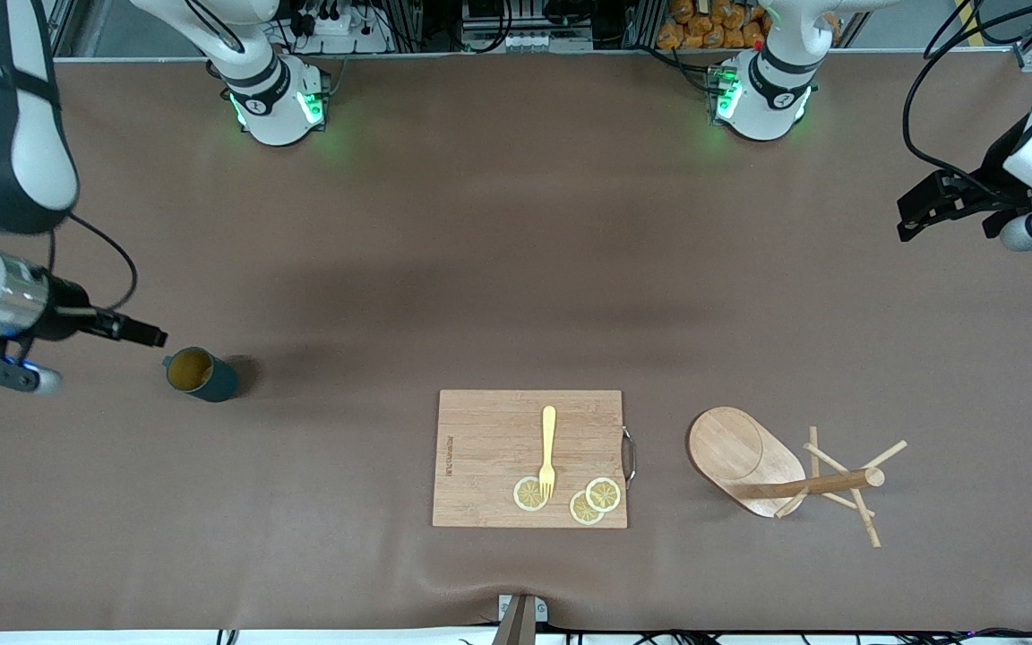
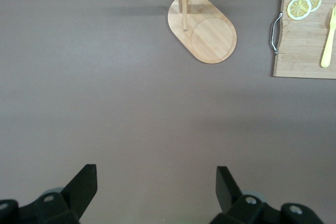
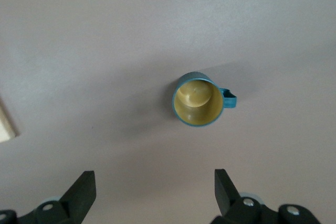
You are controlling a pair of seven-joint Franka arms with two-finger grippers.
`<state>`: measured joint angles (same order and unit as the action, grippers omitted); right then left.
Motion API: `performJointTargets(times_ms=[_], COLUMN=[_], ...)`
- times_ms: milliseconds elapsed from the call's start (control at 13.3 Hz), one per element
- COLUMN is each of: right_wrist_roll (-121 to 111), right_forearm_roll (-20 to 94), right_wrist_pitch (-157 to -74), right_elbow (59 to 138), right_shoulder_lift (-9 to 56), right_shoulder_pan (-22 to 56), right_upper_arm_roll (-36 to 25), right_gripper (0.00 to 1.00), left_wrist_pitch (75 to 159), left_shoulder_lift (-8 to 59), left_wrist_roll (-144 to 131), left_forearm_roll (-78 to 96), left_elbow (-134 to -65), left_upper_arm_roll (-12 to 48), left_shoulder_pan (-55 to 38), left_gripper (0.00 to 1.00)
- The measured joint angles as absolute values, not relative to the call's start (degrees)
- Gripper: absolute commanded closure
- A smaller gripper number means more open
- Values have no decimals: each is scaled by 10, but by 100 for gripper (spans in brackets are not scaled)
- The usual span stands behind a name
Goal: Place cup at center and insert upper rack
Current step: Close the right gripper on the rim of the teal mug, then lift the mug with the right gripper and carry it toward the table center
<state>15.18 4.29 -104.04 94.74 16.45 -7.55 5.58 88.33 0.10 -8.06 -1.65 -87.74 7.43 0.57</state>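
The dark teal cup (image 1: 201, 374) stands upright on the brown table toward the right arm's end, its tan inside facing up. It also shows in the right wrist view (image 3: 195, 99), with its handle to one side. My right gripper (image 1: 147, 334) is open and empty still high above the table and short of the cup, not touching it; in its wrist view (image 3: 155, 184) the jaws stand wide apart. The wooden upper rack (image 1: 740, 452) stands on its oval base toward the left arm's end, pole and pegs up; it also shows in the left wrist view (image 2: 202, 27). My left gripper (image 1: 915, 215) is open and empty (image 2: 156, 182), away from the rack.
A rectangular wooden cutting board (image 1: 489, 448) with a metal handle lies between cup and rack, nearer the front camera than the table's middle. On it are a yellow fork (image 1: 548, 448) and three lemon slices (image 1: 588, 502). The board's end also shows in the left wrist view (image 2: 299, 45).
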Motion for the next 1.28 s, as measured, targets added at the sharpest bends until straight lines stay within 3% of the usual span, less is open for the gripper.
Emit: performJointTargets(times_ms=[754,830,1282], right_wrist_roll=[239,240,241], right_forearm_roll=[35,32,11], right_wrist_pitch=[-1174,-1183,-1214], right_elbow=[951,954,968], right_shoulder_lift=[317,322,338], right_shoulder_pan=[-68,-69,-72], right_upper_arm_roll=[51,50,45], right_gripper=[0,9,100], left_wrist_pitch=[883,883,883], left_shoulder_lift=[-1,-2,-8], left_wrist_roll=[-81,-81,-81], left_forearm_roll=[-16,-16,-16], left_elbow=[-889,-892,-901], left_upper_arm_roll=[76,76,76], left_shoulder_pan=[1,1,1], left_gripper=[0,0,0])
